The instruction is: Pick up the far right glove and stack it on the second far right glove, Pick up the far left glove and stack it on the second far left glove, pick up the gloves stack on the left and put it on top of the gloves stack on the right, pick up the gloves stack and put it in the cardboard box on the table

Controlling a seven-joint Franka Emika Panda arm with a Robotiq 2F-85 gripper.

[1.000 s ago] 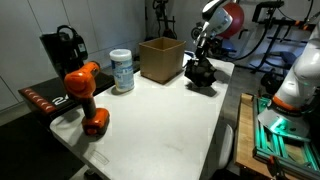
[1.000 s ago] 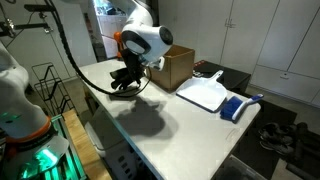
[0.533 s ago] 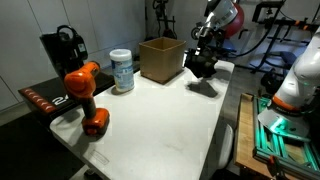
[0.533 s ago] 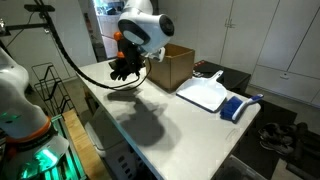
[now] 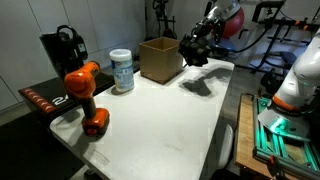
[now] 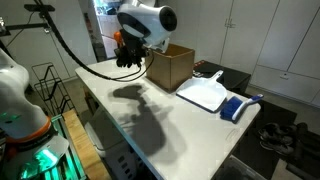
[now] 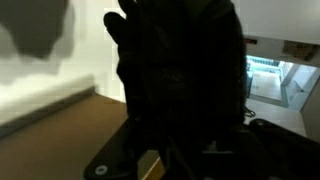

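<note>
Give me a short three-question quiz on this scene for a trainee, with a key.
1. True or false: the gloves stack lies inside the cardboard box.
2. What holds the gloves stack up? A) the gripper B) the box rim C) a person's hand
3. Fill in: on the table, the white canister stands between the cardboard box and the orange ____.
Key: 1 false, it hangs in the air beside the box; 2 A; 3 power drill.
</note>
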